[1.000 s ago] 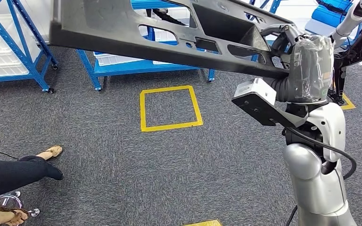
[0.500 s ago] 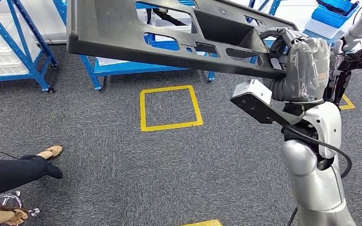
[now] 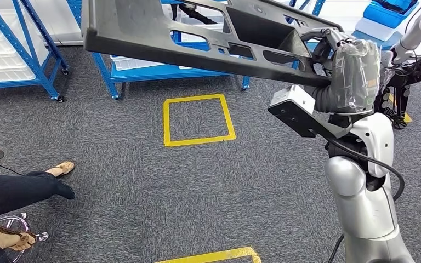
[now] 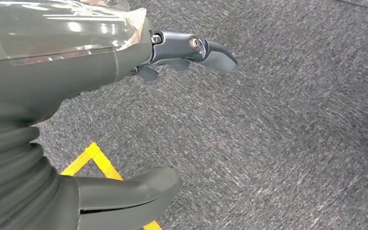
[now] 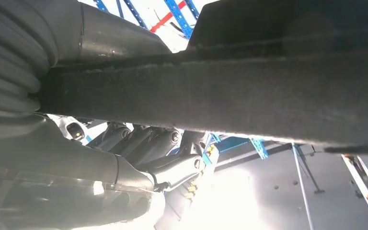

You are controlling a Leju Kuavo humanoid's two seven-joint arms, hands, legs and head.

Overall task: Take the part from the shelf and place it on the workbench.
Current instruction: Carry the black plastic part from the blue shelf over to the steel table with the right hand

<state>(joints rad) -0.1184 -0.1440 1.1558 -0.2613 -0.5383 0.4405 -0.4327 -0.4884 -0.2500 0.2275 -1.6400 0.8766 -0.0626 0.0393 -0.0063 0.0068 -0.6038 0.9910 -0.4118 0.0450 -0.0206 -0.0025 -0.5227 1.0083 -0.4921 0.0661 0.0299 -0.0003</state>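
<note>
A long dark grey plastic part [image 3: 197, 33] with several cut-outs stretches across the top of the head view, held level above the carpet. My right hand [image 3: 351, 71], wrapped in clear film, grips its right end, fingers curled over the edge. The right wrist view looks along the part [image 5: 268, 91] from underneath, with the fingers [image 5: 163, 158] hooked around its edge. My left hand [image 4: 91, 72] hangs over the grey carpet, thumb and fingers apart and nothing in them.
Blue shelves [image 3: 142, 71] with white bins stand behind the part. A yellow taped square [image 3: 197, 119] marks the carpet ahead, and another yellow line [image 3: 214, 256] lies near my feet. A seated person's legs [image 3: 16, 192] are at the left. Dark equipment [image 3: 411, 60] stands at the right.
The whole picture has shifted: the floor marks slid slightly up and the near yellow line shows more. My right hand still holds the part, whose far end sits a little further right in view.
</note>
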